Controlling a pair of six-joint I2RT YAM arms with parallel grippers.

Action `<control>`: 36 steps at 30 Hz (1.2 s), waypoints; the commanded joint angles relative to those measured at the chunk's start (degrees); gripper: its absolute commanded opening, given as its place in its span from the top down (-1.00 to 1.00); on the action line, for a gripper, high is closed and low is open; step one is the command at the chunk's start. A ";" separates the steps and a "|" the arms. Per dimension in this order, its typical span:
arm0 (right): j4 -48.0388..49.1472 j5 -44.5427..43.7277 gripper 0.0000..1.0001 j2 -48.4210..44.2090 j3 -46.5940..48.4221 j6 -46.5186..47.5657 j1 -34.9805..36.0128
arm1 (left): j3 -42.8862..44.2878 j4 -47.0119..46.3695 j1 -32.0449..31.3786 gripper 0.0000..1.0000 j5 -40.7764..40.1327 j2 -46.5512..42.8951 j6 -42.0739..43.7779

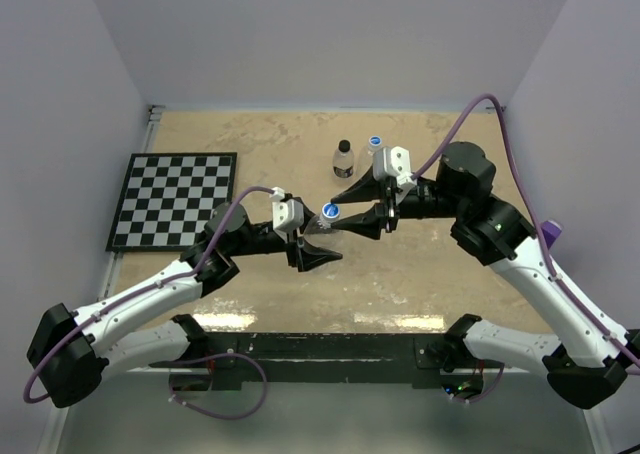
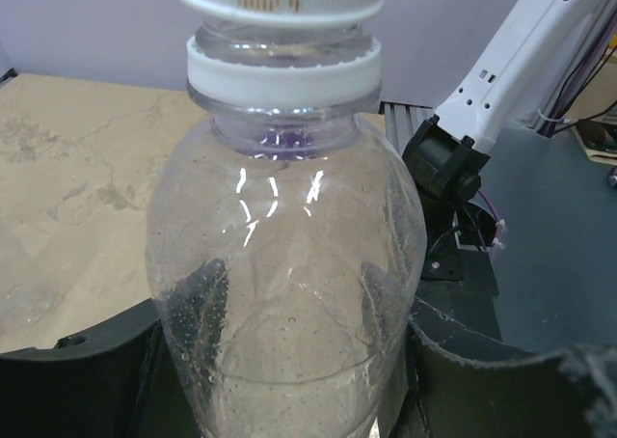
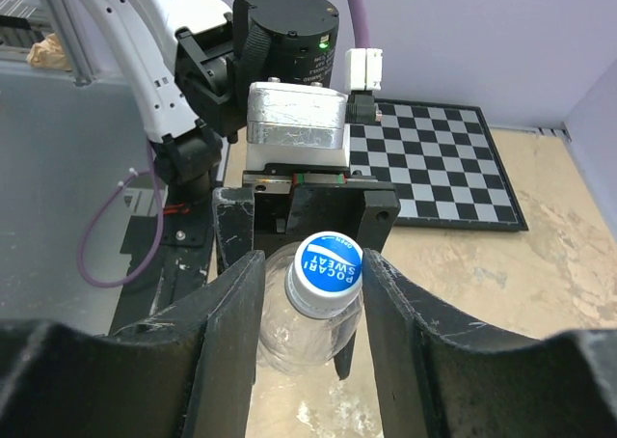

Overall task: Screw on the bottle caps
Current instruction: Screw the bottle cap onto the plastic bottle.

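Centre of the top view: the left gripper (image 1: 318, 240) pinches a clear bottle (image 2: 289, 293) by its body, fingers (image 2: 87, 380) pressed against both sides. The right gripper (image 3: 310, 269) straddles the bottle's blue cap (image 3: 328, 261) with its fingers (image 3: 227, 322) slightly spread. 1 finger touches the cap and the other stands just beside it.

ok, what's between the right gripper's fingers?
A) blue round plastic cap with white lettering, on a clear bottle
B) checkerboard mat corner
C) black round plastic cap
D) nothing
A: the right wrist view shows the blue round plastic cap between the fingers of the right gripper, atop the clear plastic bottle that the left gripper holds.
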State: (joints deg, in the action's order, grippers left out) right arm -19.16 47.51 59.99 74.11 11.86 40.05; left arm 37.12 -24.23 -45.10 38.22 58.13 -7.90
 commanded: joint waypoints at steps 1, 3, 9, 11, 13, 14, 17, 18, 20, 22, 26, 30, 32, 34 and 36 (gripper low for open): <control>0.61 1.01 0.06 0.31 2.09 0.54 -0.06 | 3.13 -1.70 0.28 1.00 1.51 -0.21 0.61; 0.26 0.40 0.11 0.39 2.10 0.54 -0.06 | 3.30 -1.61 0.28 1.00 1.42 -0.38 0.69; -0.35 -3.90 0.19 0.13 1.66 -0.08 -0.06 | 3.31 -1.08 0.28 1.00 1.60 -1.61 1.22; -0.44 -5.40 0.21 -0.22 1.48 -0.34 -0.06 | 2.96 -1.26 0.28 1.00 1.34 -2.14 1.14; -0.44 -6.02 0.23 -0.66 1.22 -0.52 -0.06 | 2.69 -1.61 0.28 1.00 0.99 -2.84 0.87; -0.44 -6.46 0.24 -0.75 1.13 -0.69 -0.06 | 2.60 -1.87 0.28 1.00 0.63 -2.93 0.70; -0.09 -6.46 0.29 -1.01 0.60 -1.22 -0.06 | 1.99 -2.84 0.28 1.00 0.11 -3.28 0.08; -0.09 -6.55 0.30 -1.10 0.51 -1.40 -0.06 | 1.99 -3.10 0.28 1.00 0.02 -3.37 0.08; 0.00 -6.11 0.34 -0.92 0.43 -1.57 -0.15 | 2.07 -2.93 0.28 1.00 0.02 -3.20 0.25; -0.26 -5.50 0.38 -0.66 0.69 -1.75 -0.06 | 2.69 -1.71 0.28 1.00 0.10 -2.85 1.13; -3.24 -4.35 0.44 0.92 1.74 -1.40 -0.06 | 3.74 0.93 0.28 1.00 0.19 -2.85 4.37; -4.22 -4.26 0.49 1.27 1.39 -0.61 -0.15 | 4.97 2.78 0.28 1.00 -0.69 -2.93 5.62; -4.13 -3.65 0.50 1.18 0.95 -0.35 -0.06 | 5.15 2.52 0.28 1.00 -1.82 -2.93 4.83; -4.40 -3.12 0.50 1.10 0.69 0.01 -0.06 | 5.06 1.64 0.28 1.00 -3.40 -2.85 3.60; -4.48 -2.68 0.50 1.18 0.34 0.18 -0.06 | 5.33 1.73 0.19 1.00 -5.69 -2.50 2.54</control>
State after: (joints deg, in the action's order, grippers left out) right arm -20.82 43.29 60.40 74.28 11.33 40.05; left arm 38.28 -17.54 -44.64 35.55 56.88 -4.95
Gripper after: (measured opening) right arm 0.253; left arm 0.601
